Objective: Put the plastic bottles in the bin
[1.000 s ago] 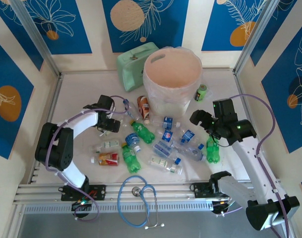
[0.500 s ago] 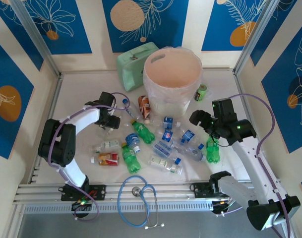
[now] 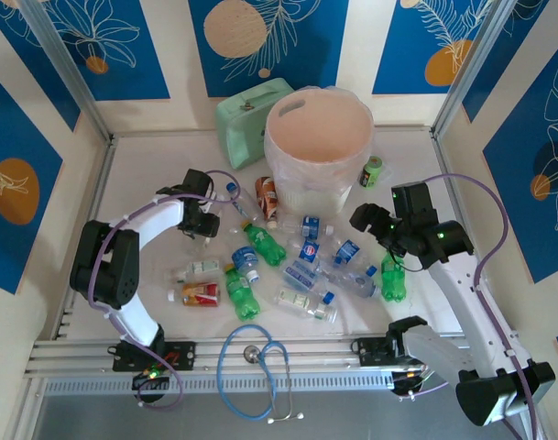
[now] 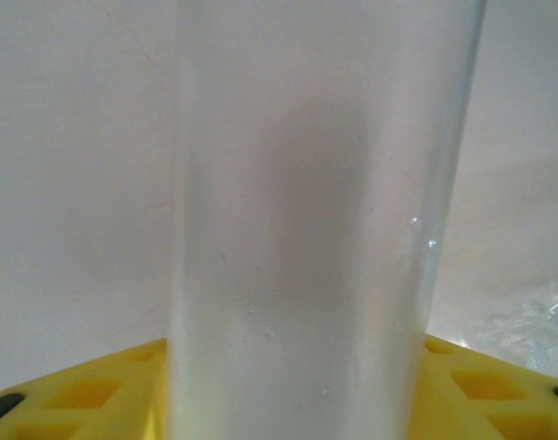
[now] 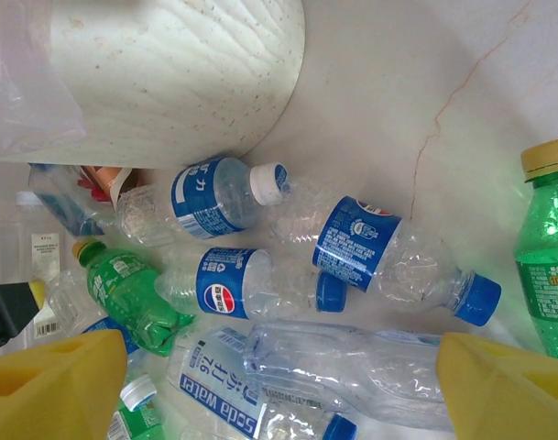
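Several plastic bottles lie in a loose pile on the white table in front of the bin (image 3: pixel 317 137): green ones (image 3: pixel 265 245) (image 3: pixel 242 293), clear blue-labelled ones (image 3: pixel 309 249) (image 5: pixel 246 284) and a red-labelled one (image 3: pixel 266 197). My left gripper (image 3: pixel 210 223) is at the pile's left edge. In the left wrist view a clear bottle (image 4: pixel 324 229) stands between the yellow fingers, and the gripper (image 4: pixel 297 394) is still partly open around it. My right gripper (image 3: pixel 366 220) (image 5: pixel 279 390) hovers open over a crushed clear bottle (image 5: pixel 370 367). A green bottle (image 3: pixel 393 275) stands below it.
A mint-green case (image 3: pixel 246 119) leans against the bin's left side. A short light-green can (image 3: pixel 372 170) stands to the bin's right. A blue stethoscope (image 3: pixel 256 367) lies over the front rail. The bin's wall (image 5: pixel 169 73) is close behind the right gripper's bottles.
My left gripper has shifted slightly away from the front, toward the clear bottle at the pile's left edge. The right arm has hardly moved.
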